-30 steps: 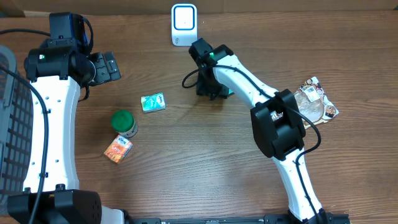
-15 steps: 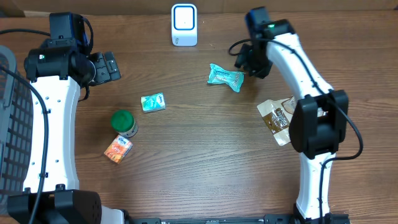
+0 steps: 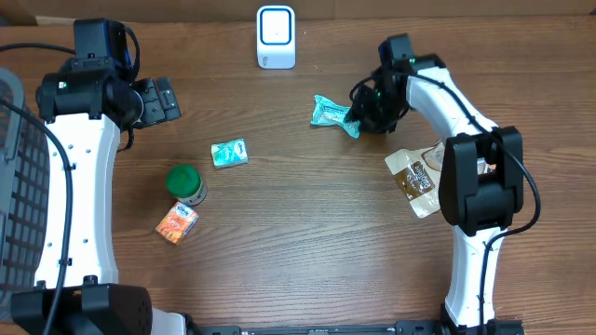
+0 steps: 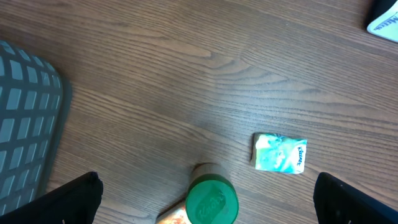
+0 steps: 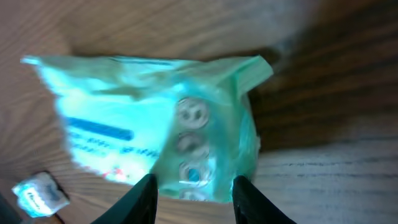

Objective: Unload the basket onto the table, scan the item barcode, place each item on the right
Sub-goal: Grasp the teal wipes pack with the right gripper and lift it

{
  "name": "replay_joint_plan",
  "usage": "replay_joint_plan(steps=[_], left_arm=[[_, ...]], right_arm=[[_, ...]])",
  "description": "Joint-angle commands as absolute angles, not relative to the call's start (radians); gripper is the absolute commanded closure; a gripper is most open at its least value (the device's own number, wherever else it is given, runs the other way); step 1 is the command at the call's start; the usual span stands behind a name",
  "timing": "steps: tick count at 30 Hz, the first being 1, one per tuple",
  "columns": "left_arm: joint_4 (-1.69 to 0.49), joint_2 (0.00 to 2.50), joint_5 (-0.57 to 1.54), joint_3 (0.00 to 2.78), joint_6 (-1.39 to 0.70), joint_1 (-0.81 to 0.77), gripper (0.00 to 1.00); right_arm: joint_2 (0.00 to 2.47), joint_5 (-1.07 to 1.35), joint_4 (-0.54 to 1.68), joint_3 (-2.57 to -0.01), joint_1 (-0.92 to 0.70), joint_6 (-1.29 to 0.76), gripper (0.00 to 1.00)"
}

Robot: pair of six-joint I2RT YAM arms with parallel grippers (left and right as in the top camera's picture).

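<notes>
A crinkled teal packet (image 3: 333, 113) lies on the wooden table, right of the white scanner (image 3: 276, 37) at the back edge. My right gripper (image 3: 365, 116) is at the packet's right end. In the right wrist view the teal packet (image 5: 155, 124) fills the gap between the two dark fingers (image 5: 144, 199), which are over its near edge; the view is blurred. My left gripper (image 3: 163, 100) hovers open at the back left. Seen from the left wrist, the left gripper (image 4: 214, 202) has its fingers spread wide, high above a green-lidded can (image 4: 212, 200).
A small teal tissue pack (image 3: 229, 153), the green-lidded can (image 3: 186, 183) and an orange packet (image 3: 176, 223) sit left of centre. A clear snack bag (image 3: 416, 177) lies beside the right arm. A grey basket (image 3: 19, 186) stands at the left edge.
The right arm swung from in front of the scanner to the right, leaving the teal packet on the table. It has now dropped onto the packet's right end, jaws narrowing. The snack bag's left part came into view.
</notes>
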State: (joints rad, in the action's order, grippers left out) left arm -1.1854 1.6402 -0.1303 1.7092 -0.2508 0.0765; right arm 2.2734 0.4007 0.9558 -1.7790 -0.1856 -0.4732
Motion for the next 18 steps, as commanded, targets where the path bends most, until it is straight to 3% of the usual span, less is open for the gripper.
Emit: replay_joint_plan(steps=[1,11,15,18], left_arm=[[-1.185,1.628,-0.122,1.731,-0.232,0.076,0.00],[-1.185,1.628,-0.122,1.731,-0.232,0.076,0.00],[-1.185,1.628,-0.122,1.731,-0.232,0.076,0.00],[-1.185,1.628,-0.122,1.731,-0.232,0.076,0.00]], right_arm=[[2.258,0.428,0.908,-1.715,-0.178,-0.474,0.60],[2.261,0.429,0.788,-1.677,-0.169,-0.479,0.59],[2.259,0.532,0.774,-1.692,-0.151,-0.460,0.59],[2.238,0.543,0.802,-1.722,-0.141,-0.442,0.53]])
